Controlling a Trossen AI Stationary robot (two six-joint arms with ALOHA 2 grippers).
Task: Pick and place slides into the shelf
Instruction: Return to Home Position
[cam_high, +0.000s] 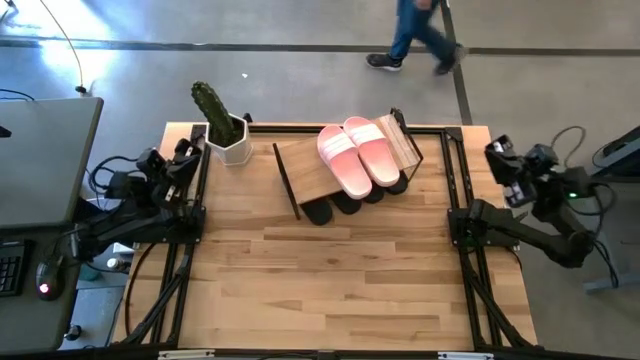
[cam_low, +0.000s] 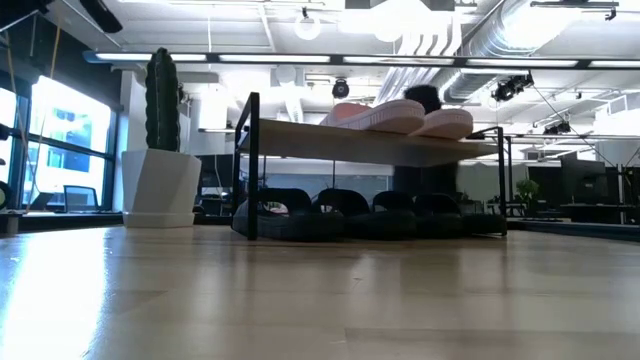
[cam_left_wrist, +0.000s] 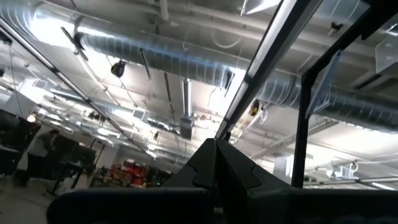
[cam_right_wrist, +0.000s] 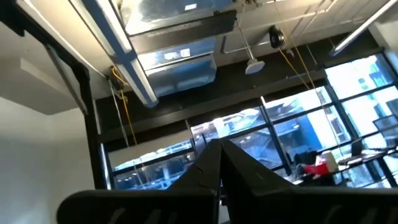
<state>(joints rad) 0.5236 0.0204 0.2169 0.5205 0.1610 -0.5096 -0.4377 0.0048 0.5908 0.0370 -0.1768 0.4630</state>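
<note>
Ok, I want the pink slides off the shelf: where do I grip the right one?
Probably its wide strap, from straight above: the right pink slide lies sole-down on the shelf, strap arching up uncovered, its twin close alongside.

black slides mostly under shelf, person apparently cropped above waist
</note>
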